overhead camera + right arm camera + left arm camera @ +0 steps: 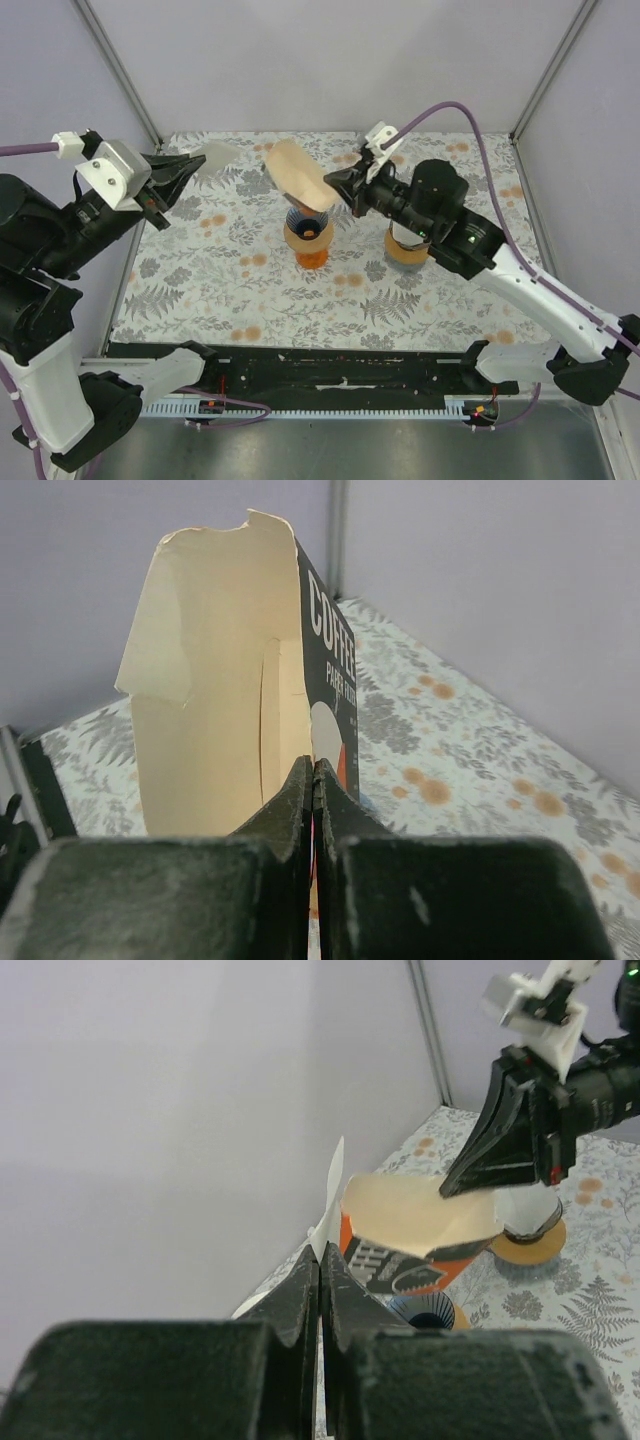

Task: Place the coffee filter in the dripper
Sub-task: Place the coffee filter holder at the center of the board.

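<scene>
A white coffee filter (222,153) hangs at the back left, above the table, and my left gripper (199,161) is shut on its edge. In the left wrist view the filter (333,1192) shows edge-on, sticking up from the closed fingertips of the left gripper (320,1252). My right gripper (332,190) is shut on the wall of an open filter box (298,175), tan inside, held in the air. The right wrist view has the box (225,690) rising from the right gripper (315,764). The dripper (308,236), dark and ribbed on an orange base, stands below the box.
A second orange-based piece (404,252) stands on the floral mat (250,300) to the right of the dripper, partly under my right arm. Grey walls and metal posts close in the back and both sides. A black rail (330,372) runs along the near edge.
</scene>
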Motion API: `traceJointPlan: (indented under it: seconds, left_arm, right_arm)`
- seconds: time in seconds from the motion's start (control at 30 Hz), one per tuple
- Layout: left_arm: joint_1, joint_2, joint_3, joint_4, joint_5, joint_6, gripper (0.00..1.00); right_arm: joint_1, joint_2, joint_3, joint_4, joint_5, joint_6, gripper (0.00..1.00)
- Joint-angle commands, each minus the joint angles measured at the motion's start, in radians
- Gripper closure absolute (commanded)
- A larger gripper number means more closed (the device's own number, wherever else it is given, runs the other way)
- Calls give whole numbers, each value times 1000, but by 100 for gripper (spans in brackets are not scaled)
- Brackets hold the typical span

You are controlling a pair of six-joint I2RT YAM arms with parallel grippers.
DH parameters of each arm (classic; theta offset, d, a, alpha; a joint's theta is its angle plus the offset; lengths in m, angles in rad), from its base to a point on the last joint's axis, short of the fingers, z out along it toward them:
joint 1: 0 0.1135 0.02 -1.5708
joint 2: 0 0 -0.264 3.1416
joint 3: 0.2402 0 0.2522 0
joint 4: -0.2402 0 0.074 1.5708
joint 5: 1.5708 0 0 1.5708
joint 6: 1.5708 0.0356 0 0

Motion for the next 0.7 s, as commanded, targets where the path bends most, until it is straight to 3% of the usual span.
traceJointPlan:
  seconds: [0.0,0.27,0.5,0.67]
  left_arm:
    - [2,-3,-8,50,-96,-87,98]
    - [1,-10,-50,47,-108,-95,98]
    - [2,11,-82,-40,-232,-176,98]
    - [1,8,-186,-76,-260,-172,98]
  right_arm:
    - [-67,-98,37,-36,117,-11,100]
    - [-268,-133,2,-110,255,-13,100]
    - [-666,-100,-40,-141,178,111,100]
    - [-875,0,-110,-144,134,164,100]
